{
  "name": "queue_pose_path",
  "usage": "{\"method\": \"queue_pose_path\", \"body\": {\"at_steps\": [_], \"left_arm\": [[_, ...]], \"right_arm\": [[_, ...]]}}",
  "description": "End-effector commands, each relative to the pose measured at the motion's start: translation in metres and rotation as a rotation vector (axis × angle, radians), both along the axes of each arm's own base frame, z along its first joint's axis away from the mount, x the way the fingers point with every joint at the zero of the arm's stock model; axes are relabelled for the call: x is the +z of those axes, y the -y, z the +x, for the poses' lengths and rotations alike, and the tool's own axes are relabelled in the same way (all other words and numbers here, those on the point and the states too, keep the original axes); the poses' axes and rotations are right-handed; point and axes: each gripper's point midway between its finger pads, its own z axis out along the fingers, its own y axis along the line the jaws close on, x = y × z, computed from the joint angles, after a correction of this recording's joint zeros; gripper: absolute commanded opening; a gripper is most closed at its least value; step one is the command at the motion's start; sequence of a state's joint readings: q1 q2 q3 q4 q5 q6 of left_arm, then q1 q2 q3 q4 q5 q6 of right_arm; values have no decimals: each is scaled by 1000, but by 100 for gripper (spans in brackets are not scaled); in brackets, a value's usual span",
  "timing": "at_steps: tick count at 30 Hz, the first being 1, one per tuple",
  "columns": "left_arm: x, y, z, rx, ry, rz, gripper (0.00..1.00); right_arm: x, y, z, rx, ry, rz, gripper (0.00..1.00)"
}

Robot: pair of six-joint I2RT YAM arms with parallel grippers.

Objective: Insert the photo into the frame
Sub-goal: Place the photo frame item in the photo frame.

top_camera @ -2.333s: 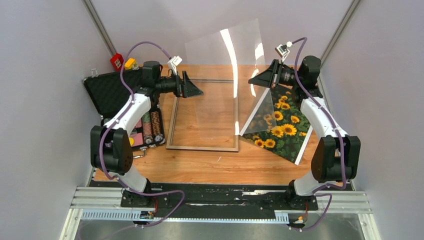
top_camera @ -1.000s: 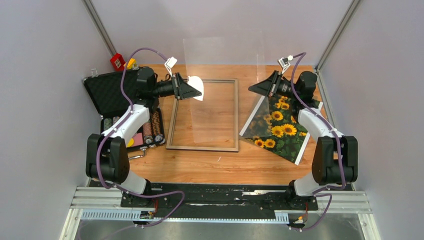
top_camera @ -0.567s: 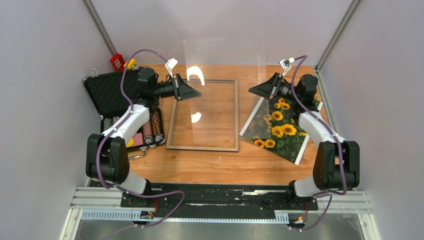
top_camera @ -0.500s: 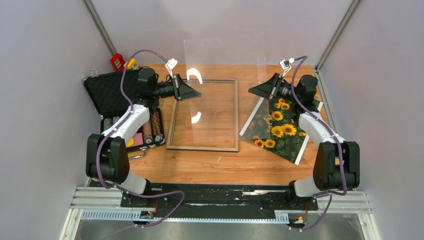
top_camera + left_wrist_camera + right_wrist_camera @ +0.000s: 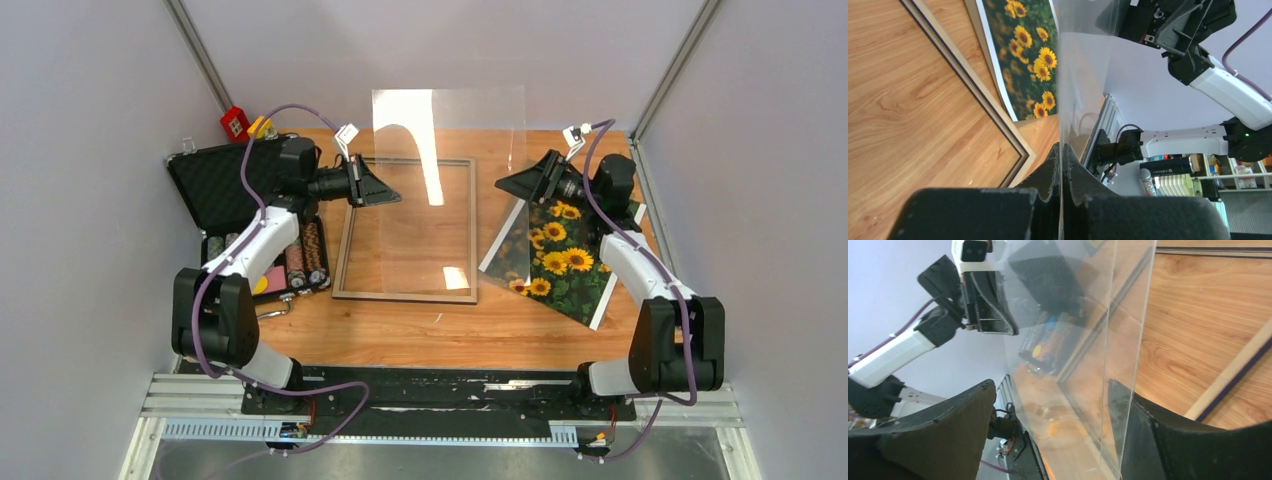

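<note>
Left hand (image 5: pixel 1062 150) pinches clear pane (image 5: pixel 470 120) upright over the frame (image 5: pixel 405 296); right hand (image 5: pixel 505 183) gapes wide astride its edge. Next, likely: pane down, then photo (image 5: pixel 565 260).

**One of nearly everything, two of the arms**

One frame (image 5: pixel 405 296) lies on the single table (image 5: pixel 400 335). One photo (image 5: pixel 565 265) sits to the right of the frame. One clear pane (image 5: pixel 480 130) is held over most of the frame. To the frame's left is one black case (image 5: pixel 215 185); its poker chips (image 5: pixel 295 262) are too small to count. Far left of the frame are one red block (image 5: pixel 234 122) and one yellow piece (image 5: pixel 260 126). Two arms flank the frame, so there are two grippers: the left gripper (image 5: pixel 396 198) and the right gripper (image 5: pixel 501 185).
</note>
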State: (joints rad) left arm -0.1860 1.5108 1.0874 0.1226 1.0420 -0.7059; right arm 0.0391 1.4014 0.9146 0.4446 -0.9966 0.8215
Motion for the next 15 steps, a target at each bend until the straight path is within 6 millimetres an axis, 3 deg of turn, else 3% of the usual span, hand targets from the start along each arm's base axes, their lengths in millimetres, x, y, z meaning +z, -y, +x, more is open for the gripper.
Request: {"method": "queue_pose_path", "body": {"at_steps": [1,15], "left_arm": [[10,-9,-1,-7,47,70,0],[-69,-35,13,32,-155,273,0]], "right_arm": [[-5,8,6,-87,47,-77,82],[-48,19,9,-156,55,-199,85]]}}
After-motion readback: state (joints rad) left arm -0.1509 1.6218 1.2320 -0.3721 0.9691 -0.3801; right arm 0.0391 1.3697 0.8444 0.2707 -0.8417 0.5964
